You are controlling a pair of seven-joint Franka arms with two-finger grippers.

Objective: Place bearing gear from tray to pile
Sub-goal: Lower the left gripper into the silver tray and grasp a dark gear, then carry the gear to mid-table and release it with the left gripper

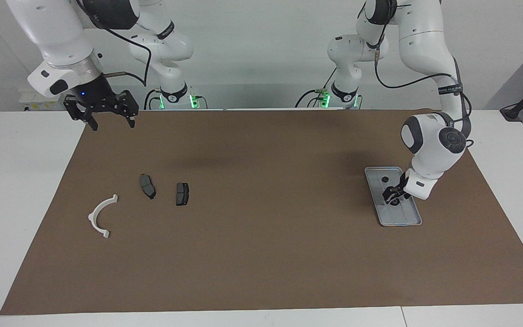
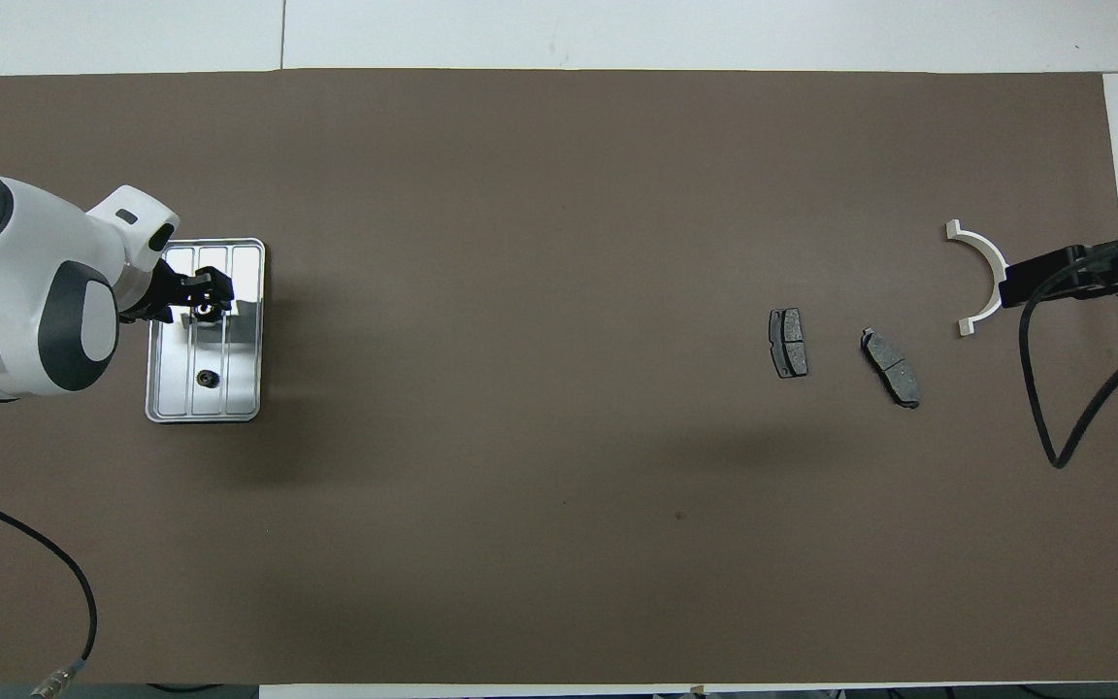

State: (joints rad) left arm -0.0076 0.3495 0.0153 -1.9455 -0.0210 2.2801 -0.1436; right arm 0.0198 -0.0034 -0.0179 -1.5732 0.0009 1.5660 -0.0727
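Note:
The silver-grey ridged tray (image 1: 401, 219) (image 2: 245, 390) lies at the left arm's end of the mat. My left gripper (image 1: 390, 197) (image 2: 203, 301) reaches straight down into it. It is closing on a small dark bearing gear (image 2: 202, 311) at the tray's middle. A second bearing gear (image 1: 384, 179) (image 2: 204, 379) lies in the tray, nearer to the robots. The pile lies at the right arm's end: a white bracket (image 1: 96, 210) (image 2: 986, 254) and two brake pads (image 1: 147, 185) (image 1: 182, 194). My right gripper (image 1: 109, 119) waits open in the air over the mat's corner.
A brown mat (image 1: 261, 254) (image 2: 520, 485) covers the white table. In the overhead view a dark part of the right arm (image 2: 1017, 289) and its cable (image 2: 1039, 408) overlap the bracket's end. The brake pads (image 2: 788, 343) (image 2: 891, 367) lie flat beside each other.

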